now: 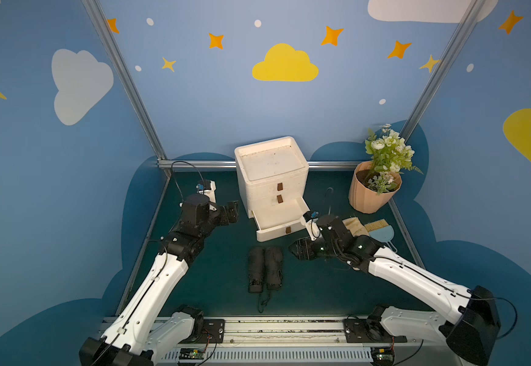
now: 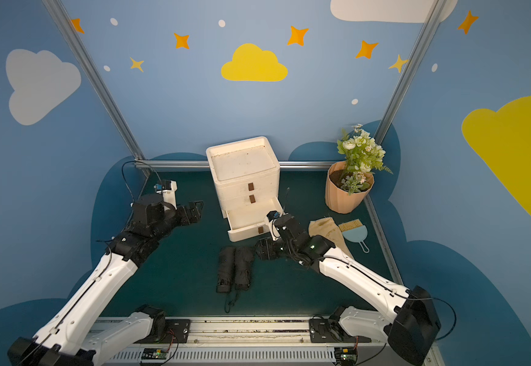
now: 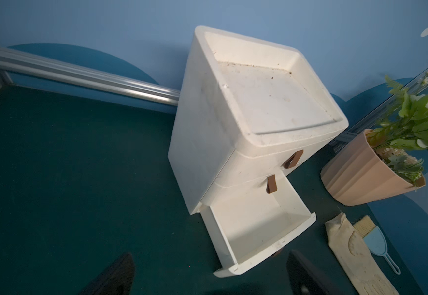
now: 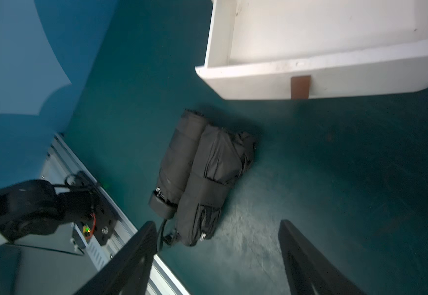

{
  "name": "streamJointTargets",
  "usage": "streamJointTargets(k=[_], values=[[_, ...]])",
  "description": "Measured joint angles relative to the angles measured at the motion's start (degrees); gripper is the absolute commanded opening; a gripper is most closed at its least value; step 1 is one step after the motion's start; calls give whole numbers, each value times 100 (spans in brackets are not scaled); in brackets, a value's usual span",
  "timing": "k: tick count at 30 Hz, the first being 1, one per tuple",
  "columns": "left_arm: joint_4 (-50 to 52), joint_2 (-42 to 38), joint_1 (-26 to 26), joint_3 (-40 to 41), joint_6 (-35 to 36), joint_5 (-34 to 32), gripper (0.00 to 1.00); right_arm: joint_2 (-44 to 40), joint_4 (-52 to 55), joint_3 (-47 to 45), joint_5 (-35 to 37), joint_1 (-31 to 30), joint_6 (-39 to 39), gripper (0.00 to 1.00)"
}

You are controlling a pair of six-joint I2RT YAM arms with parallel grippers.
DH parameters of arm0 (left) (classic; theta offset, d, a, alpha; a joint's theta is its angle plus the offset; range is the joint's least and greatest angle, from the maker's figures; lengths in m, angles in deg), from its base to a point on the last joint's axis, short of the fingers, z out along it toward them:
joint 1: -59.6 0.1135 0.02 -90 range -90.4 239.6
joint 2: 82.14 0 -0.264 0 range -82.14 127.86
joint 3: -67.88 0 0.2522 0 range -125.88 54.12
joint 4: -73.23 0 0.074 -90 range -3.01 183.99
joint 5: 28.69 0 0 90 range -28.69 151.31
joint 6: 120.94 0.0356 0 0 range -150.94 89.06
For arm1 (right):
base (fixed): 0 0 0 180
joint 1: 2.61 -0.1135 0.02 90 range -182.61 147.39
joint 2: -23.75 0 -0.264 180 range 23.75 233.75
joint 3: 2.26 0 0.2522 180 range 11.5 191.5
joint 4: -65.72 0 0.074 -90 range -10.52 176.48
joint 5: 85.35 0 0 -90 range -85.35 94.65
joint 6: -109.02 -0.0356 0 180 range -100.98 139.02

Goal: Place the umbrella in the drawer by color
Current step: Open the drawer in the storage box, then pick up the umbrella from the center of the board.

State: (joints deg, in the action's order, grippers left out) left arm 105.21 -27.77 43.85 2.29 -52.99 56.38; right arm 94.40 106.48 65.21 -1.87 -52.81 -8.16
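Two black folded umbrellas lie side by side on the green table in both top views, the left umbrella (image 1: pixel 255 269) (image 2: pixel 226 269) (image 4: pixel 179 158) touching the right umbrella (image 1: pixel 273 267) (image 2: pixel 243 267) (image 4: pixel 208 184). Behind them stands a white cabinet (image 1: pixel 270 171) (image 3: pixel 233 115). Its bottom drawer (image 1: pixel 273 234) (image 2: pixel 245 234) (image 3: pixel 271 252) (image 4: pixel 335 76) is pulled out and empty. My left gripper (image 1: pixel 234 211) (image 2: pixel 196 210) (image 3: pixel 209 255) hangs open and empty, left of the cabinet. My right gripper (image 1: pixel 296 250) (image 2: pixel 262 248) (image 4: pixel 216 223) is open and empty, just right of the umbrellas.
A peach flower pot (image 1: pixel 372 196) stands at the back right. A beige cloth item (image 1: pixel 356 226) (image 3: pixel 353 252) and a small blue brush and dustpan (image 1: pixel 381 234) lie right of the drawer, under my right arm. Metal rails border the table.
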Motion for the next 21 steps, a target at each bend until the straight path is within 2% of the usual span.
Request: streamJointTargets(k=[4,7,10,16,21], values=[[247,-933,26,570,-142,-330,99,1021,588,496,319,-684,66,87],[450,-1416,48,815,-225,-525,99,1759,785,835,389,-955,96,93],[627,-1711,74,940,-284,-673,99,2343,831,1145,396,-1045,175,94],[750,-1753,87,962,-313,-782,99,3093,839,1746,299,-1023,304,93],[870,-1641,87,962,-306,-782,100,3484,863,1891,149,-942,282,82]])
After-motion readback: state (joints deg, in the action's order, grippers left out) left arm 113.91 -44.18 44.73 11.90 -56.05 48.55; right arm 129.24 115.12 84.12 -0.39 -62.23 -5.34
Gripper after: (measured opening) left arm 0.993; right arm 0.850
